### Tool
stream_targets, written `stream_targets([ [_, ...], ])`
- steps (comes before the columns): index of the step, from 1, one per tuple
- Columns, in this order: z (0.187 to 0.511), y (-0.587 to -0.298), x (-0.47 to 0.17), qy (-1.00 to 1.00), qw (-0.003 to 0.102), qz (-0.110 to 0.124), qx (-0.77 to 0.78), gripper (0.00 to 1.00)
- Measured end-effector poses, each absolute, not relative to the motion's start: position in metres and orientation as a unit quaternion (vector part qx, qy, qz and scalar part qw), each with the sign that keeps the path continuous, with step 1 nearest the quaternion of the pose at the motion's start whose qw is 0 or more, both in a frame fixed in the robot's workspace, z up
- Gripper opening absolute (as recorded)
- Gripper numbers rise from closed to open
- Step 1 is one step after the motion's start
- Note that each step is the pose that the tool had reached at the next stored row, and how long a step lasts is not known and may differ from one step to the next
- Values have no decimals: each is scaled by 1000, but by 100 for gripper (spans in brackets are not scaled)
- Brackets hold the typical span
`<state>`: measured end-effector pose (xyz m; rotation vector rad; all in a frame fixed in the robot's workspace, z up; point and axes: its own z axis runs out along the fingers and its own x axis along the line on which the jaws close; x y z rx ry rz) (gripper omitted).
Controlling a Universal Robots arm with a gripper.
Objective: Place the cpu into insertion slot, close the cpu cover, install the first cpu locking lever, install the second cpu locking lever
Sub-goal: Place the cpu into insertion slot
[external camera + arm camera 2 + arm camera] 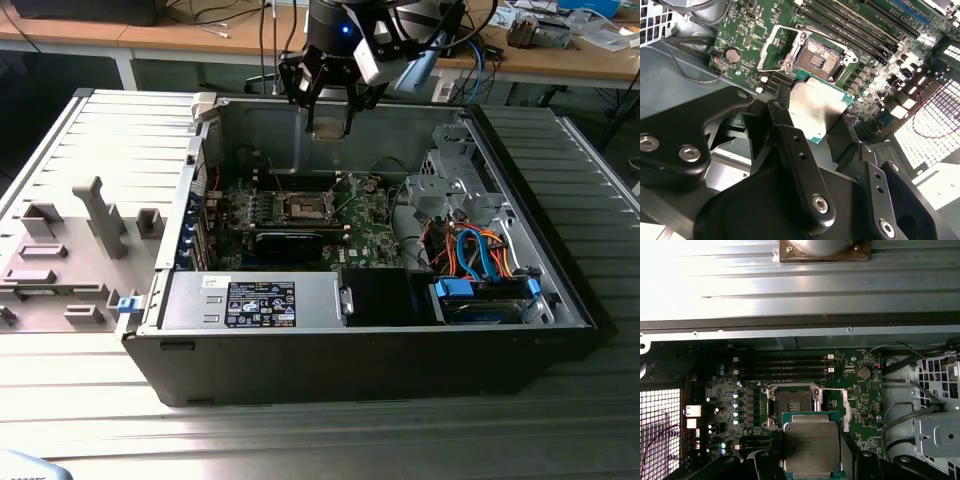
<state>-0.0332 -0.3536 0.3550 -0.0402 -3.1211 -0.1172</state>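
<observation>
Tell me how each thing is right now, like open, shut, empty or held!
hand, shut on the cpu.
cpu, held over the board, not in the slot.
slot, empty and uncovered.
cover, flipped open beside the slot.
case, lying open.

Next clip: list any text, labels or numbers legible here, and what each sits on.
Nothing is legible; the print present is too small or blurred:
Black label on the power supply box: unreadable.
White sticker beside it: unreadable.
Etched marks on the cpu gripped by the pincer: too faint.
White markings on the green circuit board: too small.
</observation>
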Motion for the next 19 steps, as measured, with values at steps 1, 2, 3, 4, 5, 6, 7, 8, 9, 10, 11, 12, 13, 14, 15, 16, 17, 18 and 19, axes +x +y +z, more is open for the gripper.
stream_targets([
  [1, 355, -354, -33, -999, 9, -37, -13, 54],
  [2, 354, -354, -33, -999, 9, -38, -13, 54],
  [3, 353, -354, -33, -999, 9, -38, -13, 54],
  [4, 353, -354, -33, -999, 9, -38, -13, 54],
  [5, 353, -354, -33, -999, 9, -37, -13, 54],
  [6, 353, -354, -33, -999, 9, -38, -13, 54],
  [7, 353, -354, -33, -999, 9, -38, -13, 54],
  [8, 353, -354, -33, -999, 9, -37, -13, 54],
  [9, 352, -354, -33, -999, 9, -38, -13, 54],
  [10, 352, -354, -33, -999, 9, -38, -13, 54],
  [11, 352, -354, -33, -999, 9, -38, -13, 54],
  [12, 352, -354, -33, -999, 9, -37, -13, 54],
  [13, 352, -354, -33, -999, 9, -38, -13, 54],
  [14, 351, -354, -33, -999, 9, -38, -13, 54],
  [15, 351, -354, -33, -999, 9, -38, -13, 54],
  [16, 351, -354, -33, -999, 9, -38, -13, 54],
  [17, 351, -354, -33, -999, 9, -38, -13, 54],
  [18, 351, -354, -33, -999, 9, -37, -13, 54],
  [19, 351, -354, -33, -999, 9, -37, -13, 54],
])
